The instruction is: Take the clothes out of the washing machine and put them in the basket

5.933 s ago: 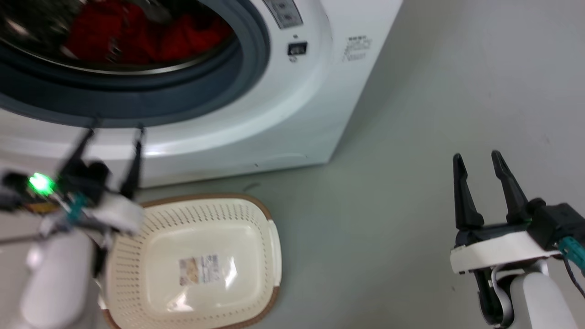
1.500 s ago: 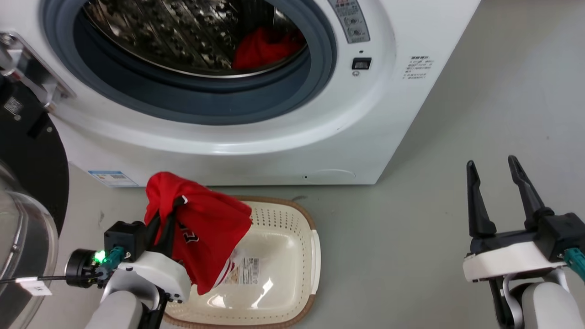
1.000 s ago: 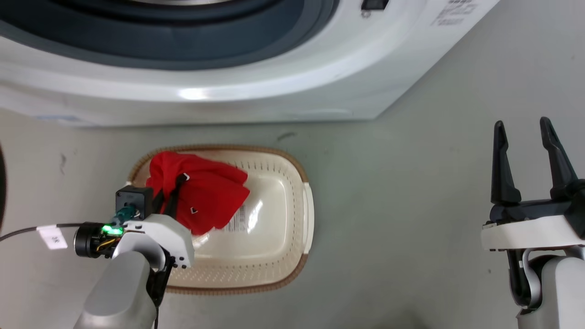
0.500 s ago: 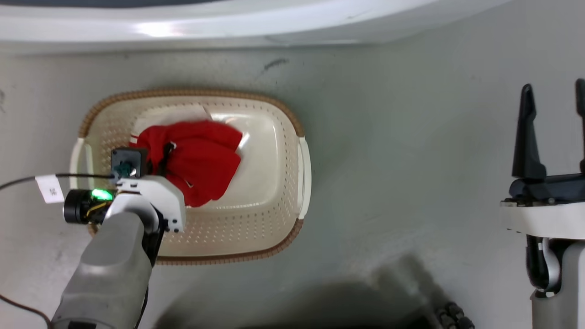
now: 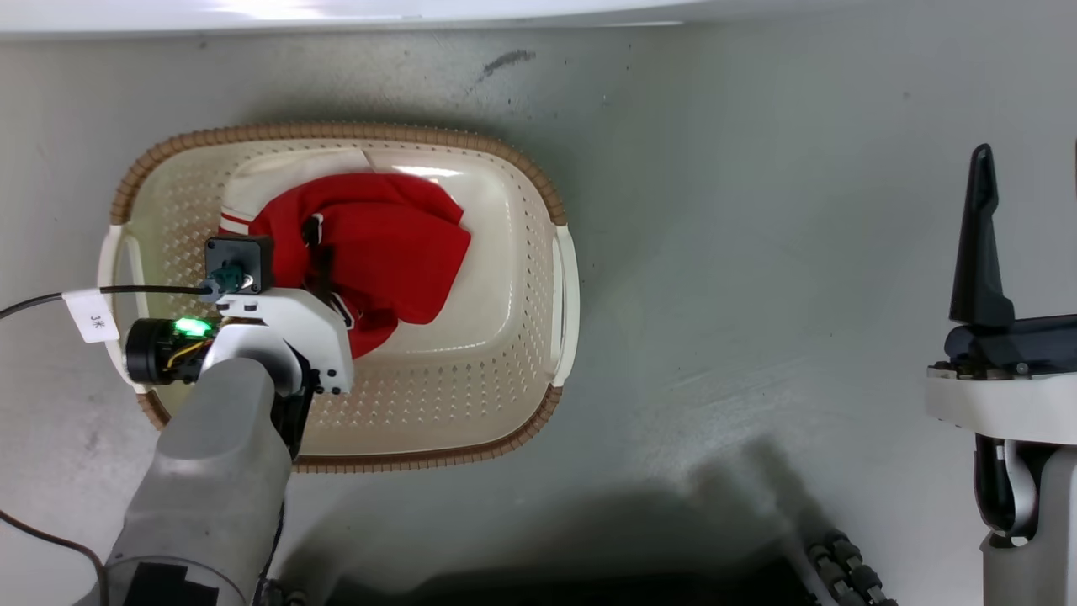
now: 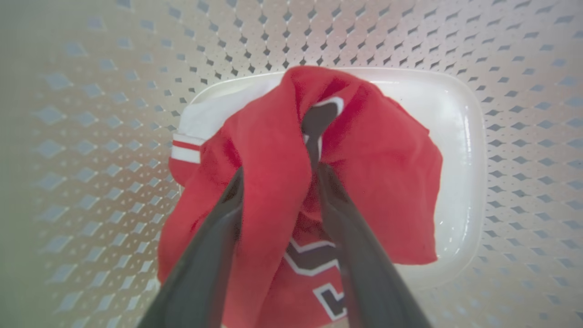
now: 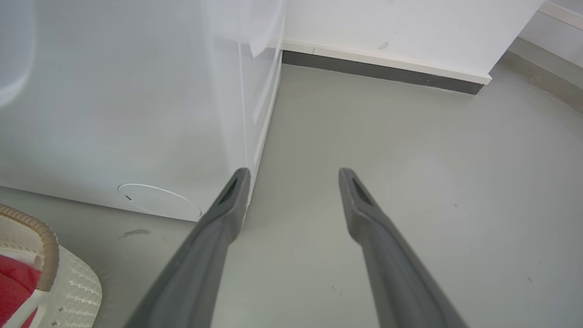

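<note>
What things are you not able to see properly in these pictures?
Washing machine drum: head view's top edge cuts it off.
Jersey lettering: left wrist view, folds and fingers cover most.
Left end effector grip: left wrist view, draped fabric leaves open or shut unclear.
Right end effector second finger: head view's right edge crops it.

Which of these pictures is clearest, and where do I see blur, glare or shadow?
Head view is crisp, with glare on the washing machine and a dark shadow on the floor; left wrist view blurs the fingers and basket; right wrist view looks hazy at left.
</note>
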You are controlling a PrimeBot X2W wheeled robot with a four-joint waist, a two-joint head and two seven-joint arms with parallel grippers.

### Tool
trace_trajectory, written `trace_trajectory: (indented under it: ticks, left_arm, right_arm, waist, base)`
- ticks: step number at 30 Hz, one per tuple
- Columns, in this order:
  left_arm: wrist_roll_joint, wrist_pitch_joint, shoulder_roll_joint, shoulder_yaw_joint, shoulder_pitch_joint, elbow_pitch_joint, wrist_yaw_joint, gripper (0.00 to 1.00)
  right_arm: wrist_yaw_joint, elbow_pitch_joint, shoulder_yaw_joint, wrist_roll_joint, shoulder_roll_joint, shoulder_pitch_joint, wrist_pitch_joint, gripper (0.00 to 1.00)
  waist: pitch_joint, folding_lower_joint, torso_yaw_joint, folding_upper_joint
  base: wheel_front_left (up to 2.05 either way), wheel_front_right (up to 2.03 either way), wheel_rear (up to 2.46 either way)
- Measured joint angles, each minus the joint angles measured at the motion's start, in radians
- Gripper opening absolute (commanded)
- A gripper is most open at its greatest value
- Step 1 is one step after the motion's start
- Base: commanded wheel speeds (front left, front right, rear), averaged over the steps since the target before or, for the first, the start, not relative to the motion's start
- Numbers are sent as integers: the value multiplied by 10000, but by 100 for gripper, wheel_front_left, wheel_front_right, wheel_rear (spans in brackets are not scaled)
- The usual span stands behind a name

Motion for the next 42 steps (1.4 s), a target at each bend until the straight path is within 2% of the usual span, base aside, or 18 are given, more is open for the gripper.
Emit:
trace_trajectory:
  ticks: [11, 18, 24, 36, 42]
  left_arm:
    - [-265, -2, -54, 671, 1299, -805, -343, 100]
    - [257, -2, 125, 834, 2598, -2431, -600, 100]
    - [523, -2, -58, 696, 3487, -3429, -842, 100]
    - [360, 0, 40, 1150, 4987, -5906, -922, 100]
    - [393, 0, 424, 1041, 5322, -6748, -924, 100]
  right_arm:
    - [0, 646, 65, -90, -2, -58, 0, 100]
    - [0, 1225, 138, 27, 0, 198, 0, 100]
    - [2, 1636, 125, 148, 0, 557, 2, 100]
    - [0, 2153, 391, 587, 2, 1145, 2, 100]
    - [0, 2268, 460, 825, 0, 1184, 0, 100]
  waist:
    - [-1484, -1, 20, 0]
    - [-2982, -2, 65, 0]
    - [-4203, -3, 154, 0]
    - [-5990, -3, 124, 0]
    - [-6344, -3, -206, 0]
  base:
    - [0, 0, 0]
    - [0, 0, 0]
    - [0, 0, 0]
    - [0, 0, 0]
    - [0, 0, 0]
